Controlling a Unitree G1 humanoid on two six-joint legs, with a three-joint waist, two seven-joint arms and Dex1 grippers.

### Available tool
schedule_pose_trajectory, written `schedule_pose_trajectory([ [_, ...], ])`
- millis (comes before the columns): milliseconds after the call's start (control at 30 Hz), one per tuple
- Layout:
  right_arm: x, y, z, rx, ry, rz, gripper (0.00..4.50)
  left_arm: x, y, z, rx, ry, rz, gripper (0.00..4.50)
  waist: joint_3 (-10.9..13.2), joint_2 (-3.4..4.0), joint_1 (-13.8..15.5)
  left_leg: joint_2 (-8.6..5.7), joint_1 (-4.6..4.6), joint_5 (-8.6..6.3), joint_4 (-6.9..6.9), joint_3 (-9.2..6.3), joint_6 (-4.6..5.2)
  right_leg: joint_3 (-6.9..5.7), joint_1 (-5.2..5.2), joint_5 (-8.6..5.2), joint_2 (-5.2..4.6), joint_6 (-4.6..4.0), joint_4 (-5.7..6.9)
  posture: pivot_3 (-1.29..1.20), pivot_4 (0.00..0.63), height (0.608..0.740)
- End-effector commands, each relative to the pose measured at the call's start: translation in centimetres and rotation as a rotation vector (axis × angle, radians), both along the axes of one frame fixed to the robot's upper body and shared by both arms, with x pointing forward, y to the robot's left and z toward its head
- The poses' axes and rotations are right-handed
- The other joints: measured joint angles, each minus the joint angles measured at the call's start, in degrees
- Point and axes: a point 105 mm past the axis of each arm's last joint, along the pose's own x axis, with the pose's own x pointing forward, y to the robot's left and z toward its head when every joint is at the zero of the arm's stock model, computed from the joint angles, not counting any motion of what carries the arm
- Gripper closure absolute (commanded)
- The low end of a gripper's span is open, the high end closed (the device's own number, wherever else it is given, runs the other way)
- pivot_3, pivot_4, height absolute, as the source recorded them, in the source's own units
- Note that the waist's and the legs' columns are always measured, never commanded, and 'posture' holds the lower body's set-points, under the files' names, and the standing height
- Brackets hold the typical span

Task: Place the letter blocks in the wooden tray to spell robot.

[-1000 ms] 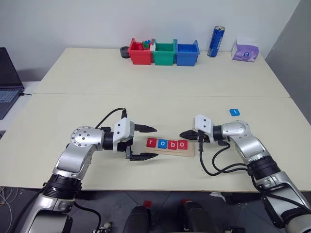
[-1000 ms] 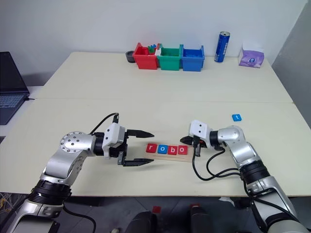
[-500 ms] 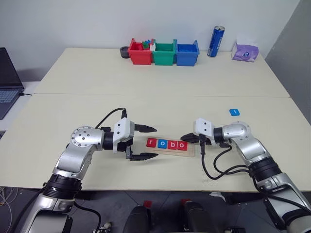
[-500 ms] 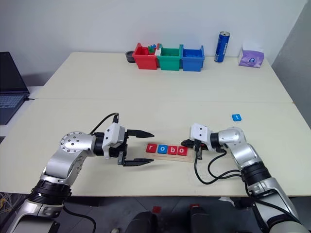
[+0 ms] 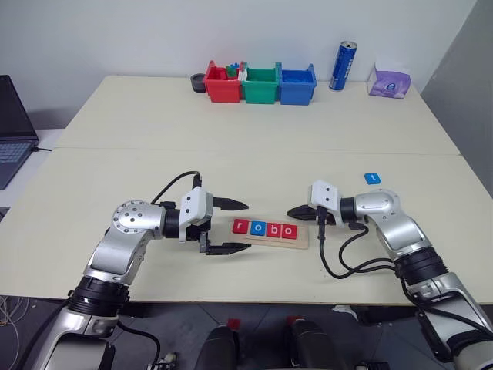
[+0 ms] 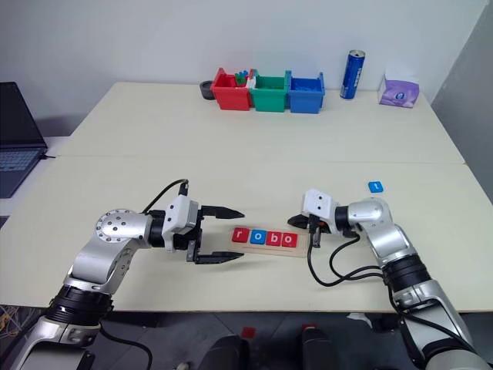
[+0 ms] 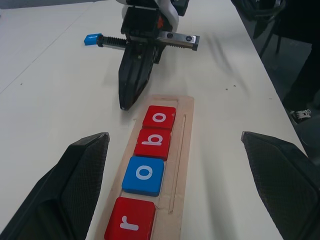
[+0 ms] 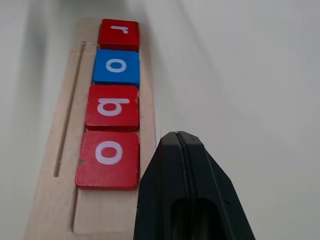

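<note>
Nothing visibly shifted: right gripper (image 5: 296, 211), pinched shut, hovered at the wooden tray (image 5: 300, 242)'s empty end, perhaps nudging; left gripper (image 5: 235, 226) gaped wide; "t" block (image 5: 373, 178) lay at two o'clock.

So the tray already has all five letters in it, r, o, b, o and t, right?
Not quite. The wooden tray holds four letter blocks, r, o, b, o, as the left wrist view shows. The blue t block lies on the table beyond the right hand.

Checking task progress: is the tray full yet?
Not full. The tray holds r, o, b, o; its last slot is bare, and the t block lies on the table.
</note>
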Motion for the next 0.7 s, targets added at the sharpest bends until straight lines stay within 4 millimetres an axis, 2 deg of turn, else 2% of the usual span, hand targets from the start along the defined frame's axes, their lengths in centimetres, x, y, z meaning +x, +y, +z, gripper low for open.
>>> schedule_pose_trajectory([
  [33,-0.9,-1.0,3.2,0.066,-0.026,-0.043,4.49,-0.3,-0.8,1.4,-0.037,-0.050,-0.009,0.00,0.00,0.00,0.08,0.01,0.00,0.00,0.00,-0.03,0.00,0.00,0.00,0.00,-0.02,0.00,0.00,0.00,0.150,0.740],
  [167,-1.4,-2.9,5.3,0.150,-0.050,-0.218,4.49,0.2,-1.7,2.1,-0.077,-0.064,0.033,0.00,0.00,0.00,0.02,0.00,-0.01,0.00,-0.01,-0.08,0.00,0.01,0.00,0.00,-0.03,0.01,-0.01,0.00,0.150,0.740],
  [233,-0.5,-4.6,6.3,0.194,-0.090,-0.392,4.49,0.8,-2.6,2.6,-0.106,-0.072,0.060,0.00,0.00,0.00,0.02,-0.01,-0.01,0.00,0.01,-0.09,0.00,0.01,0.00,0.00,-0.02,0.01,0.03,0.00,0.150,0.740],
  [300,0.7,-7.1,6.8,0.234,-0.133,-0.618,4.13,1.5,-3.8,3.4,-0.153,-0.084,0.091,0.00,0.00,-0.01,0.02,-0.02,0.00,0.00,0.05,-0.08,0.00,0.02,0.01,0.00,-0.02,0.01,0.06,0.00,0.150,0.740],
  [333,1.1,-8.2,6.9,0.253,-0.141,-0.713,3.92,1.9,-4.5,3.9,-0.179,-0.087,0.109,0.00,0.00,-0.01,0.03,-0.04,-0.01,0.00,0.07,-0.07,-0.01,0.02,0.01,0.01,-0.01,0.03,0.08,0.00,0.150,0.740],
  [433,1.7,-10.9,6.4,0.276,-0.164,-0.922,2.87,3.1,-6.2,4.5,-0.225,-0.095,0.163,0.00,-0.01,0.00,0.09,-0.09,-0.05,0.01,0.16,-0.02,-0.02,0.02,0.04,0.04,-0.01,0.08,0.08,0.00,0.150,0.740],
  [633,3.1,-13.8,5.2,0.291,-0.202,-1.183,0.63,4.3,-9.6,4.6,-0.251,-0.100,0.209,0.00,-0.02,0.01,-0.27,-0.12,-0.03,0.01,0.10,0.03,-0.02,0.15,0.00,0.05,0.00,0.08,0.03,0.00,0.150,0.740],
  [667,3.4,-14.1,4.8,0.293,-0.193,-1.212,0.33,4.4,-10.1,4.9,-0.258,-0.099,0.211,0.00,-0.02,0.01,-0.27,-0.12,-0.02,0.01,0.07,0.05,-0.02,0.16,0.00,0.05,0.01,0.08,0.04,0.00,0.150,0.740],
  [700,3.8,-14.2,4.1,0.306,-0.152,-1.228,0.33,4.5,-10.6,5.0,-0.260,-0.100,0.212,0.00,-0.04,0.05,-0.30,-0.12,-0.01,0.01,0.07,0.05,-0.02,0.16,0.00,0.05,0.02,0.08,0.04,0.00,0.150,0.740],
])
